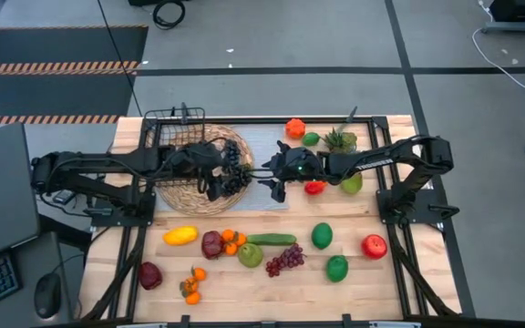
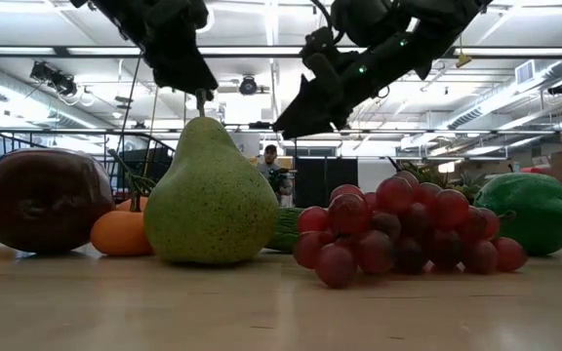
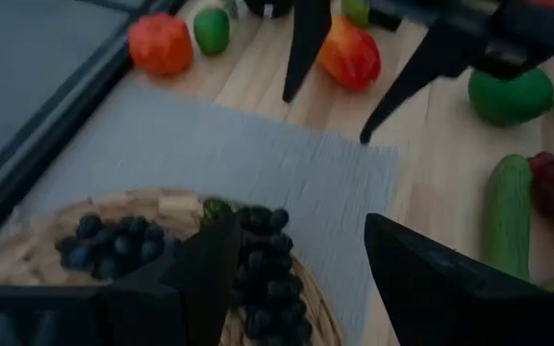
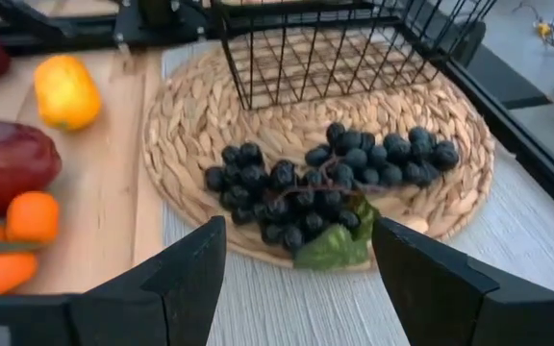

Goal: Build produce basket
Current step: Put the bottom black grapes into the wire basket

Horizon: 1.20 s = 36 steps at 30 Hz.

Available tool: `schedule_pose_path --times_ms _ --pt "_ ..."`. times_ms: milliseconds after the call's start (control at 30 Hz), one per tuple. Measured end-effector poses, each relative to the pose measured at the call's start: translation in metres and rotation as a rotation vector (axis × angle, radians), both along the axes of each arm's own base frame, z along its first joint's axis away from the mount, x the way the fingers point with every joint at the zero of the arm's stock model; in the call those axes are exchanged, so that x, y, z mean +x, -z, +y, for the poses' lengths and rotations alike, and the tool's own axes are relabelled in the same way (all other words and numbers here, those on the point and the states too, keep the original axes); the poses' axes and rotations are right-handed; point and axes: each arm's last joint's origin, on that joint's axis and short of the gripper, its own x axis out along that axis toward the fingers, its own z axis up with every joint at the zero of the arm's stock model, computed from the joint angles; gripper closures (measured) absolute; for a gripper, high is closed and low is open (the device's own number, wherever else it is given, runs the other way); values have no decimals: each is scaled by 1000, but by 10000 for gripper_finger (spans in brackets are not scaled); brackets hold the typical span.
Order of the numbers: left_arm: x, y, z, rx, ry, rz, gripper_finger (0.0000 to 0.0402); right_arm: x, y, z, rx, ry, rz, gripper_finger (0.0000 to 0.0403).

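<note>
A bunch of dark grapes [image 1: 236, 170] [image 4: 327, 181] lies on the right part of the round straw mat [image 1: 190, 191], apart from the black wire basket [image 1: 175, 128] [image 4: 339, 48], which stands on the mat's far left part. My left gripper [image 1: 219, 182] [image 3: 296, 231] hangs open over the mat with the grapes [image 3: 258, 259] beside one finger. My right gripper [image 1: 276, 182] [image 4: 301, 231] is open over the grey placemat [image 1: 276, 150], just right of the mat, pointing at the grapes. The other produce lies scattered on the table.
Near half of the table: yellow mango [image 1: 180, 235], dark apple [image 1: 211, 244], oranges [image 1: 231, 241], pear [image 1: 251, 255], cucumber [image 1: 272, 240], red grapes [image 1: 285, 260], two limes [image 1: 322, 235], red apple [image 1: 374, 246]. Far right: small pineapple [image 1: 340, 139], an orange-red fruit [image 1: 295, 128], red mango [image 1: 314, 187].
</note>
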Motion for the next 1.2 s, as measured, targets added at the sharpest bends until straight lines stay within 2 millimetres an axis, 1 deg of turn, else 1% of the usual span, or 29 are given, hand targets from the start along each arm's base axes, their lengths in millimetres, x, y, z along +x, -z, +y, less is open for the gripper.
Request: schedule_pose_path --times_ms 167,200,333,467,567,633,767,933,967,1033,1200 --pt "12 20 -4 -39 -6 91 170 -3 -8 -3 -7 26 -28 137" --pt "16 22 -5 -39 0 85 170 -4 -11 -4 -10 27 -38 138" --pt "21 29 -9 -45 13 117 170 -3 -9 -3 -6 27 -31 138" --pt "22 31 -9 -44 15 127 170 5 4 2 -6 11 -29 138" --pt "20 27 -9 -40 18 107 170 16 16 4 -9 1 -69 138" --pt "20 21 -9 -36 19 63 170 25 25 5 -8 -11 -103 138" --pt "14 14 -10 -34 19 36 170 44 45 3 -2 -26 -80 138" --pt "9 5 -10 -30 20 -12 170 74 59 0 -32 -43 -62 138" --pt "9 4 -10 -30 21 -15 170 76 64 0 -33 -47 -32 138" --pt "7 3 -10 -30 20 -14 170 85 66 -1 -48 -55 -15 138" --pt "1 1 -12 -30 27 2 170 91 77 -3 -78 -69 54 138"
